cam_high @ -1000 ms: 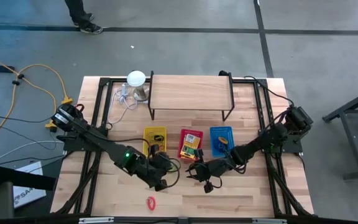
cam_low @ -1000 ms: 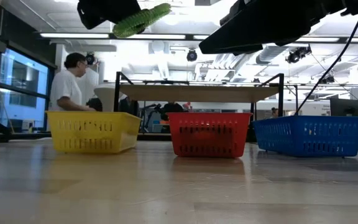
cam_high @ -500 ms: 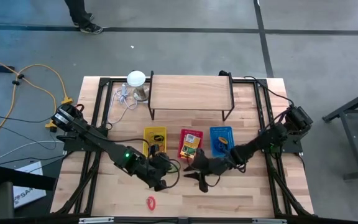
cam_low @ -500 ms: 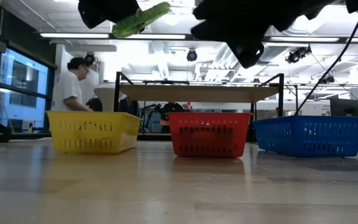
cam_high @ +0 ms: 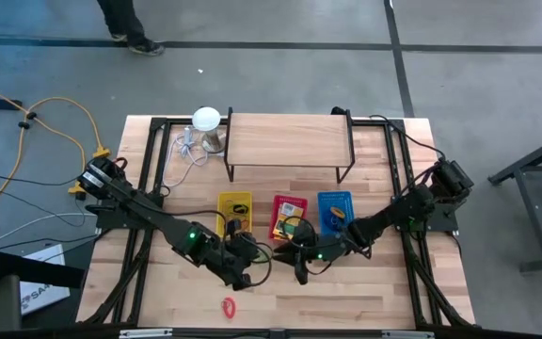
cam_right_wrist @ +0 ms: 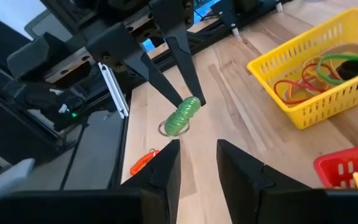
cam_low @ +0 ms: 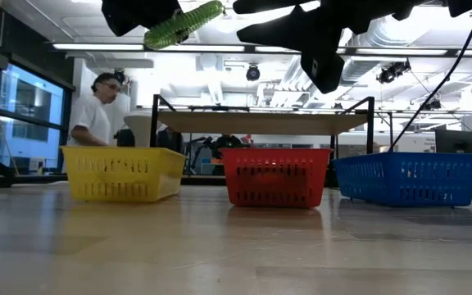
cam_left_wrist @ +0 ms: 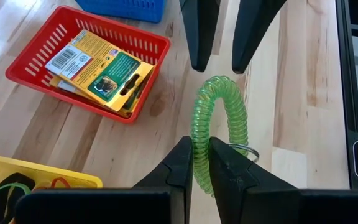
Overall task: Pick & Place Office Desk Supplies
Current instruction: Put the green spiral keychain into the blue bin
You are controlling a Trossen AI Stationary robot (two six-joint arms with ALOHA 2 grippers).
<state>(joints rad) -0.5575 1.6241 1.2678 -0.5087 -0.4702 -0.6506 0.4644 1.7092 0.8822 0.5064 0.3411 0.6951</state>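
Observation:
My left gripper (cam_left_wrist: 197, 144) is shut on a green spiral coil (cam_left_wrist: 219, 121) that carries a small metal ring (cam_left_wrist: 244, 151). The coil is high above the table in the low view (cam_low: 183, 24). My right gripper (cam_right_wrist: 197, 155) is open and faces the left one near the table's middle (cam_high: 290, 259). Its two fingertips (cam_left_wrist: 199, 62) stand just beyond the coil's free end without touching it. An orange ring (cam_high: 229, 306) lies flat on the table near its near edge. Coloured rubber bands (cam_right_wrist: 306, 78) lie in the yellow basket (cam_high: 234, 209). Yellow-and-green card boxes (cam_left_wrist: 101, 65) lie in the red basket (cam_high: 290, 218). My left gripper pinches one end of the green coil (cam_left_wrist: 201, 167) between its two fingers, beside the metal ring. The fingers slant down toward the table's right. The coil juts out past the fingertips toward my right gripper, arching and lifted clear of the table.
A blue basket (cam_high: 335, 211) stands to the right of the red one. Behind the baskets is a wooden shelf riser (cam_high: 288, 141), with a white round-topped object (cam_high: 206, 120) and its cable at its left. A person (cam_low: 93, 106) stands beyond the table. Bare wood lies along the near edge.
My right gripper has moved toward the table's left and slightly toward the far edge, closing in on the coil's free end, and it has turned to face my left gripper. My left gripper has kept the coil raised in the same place.

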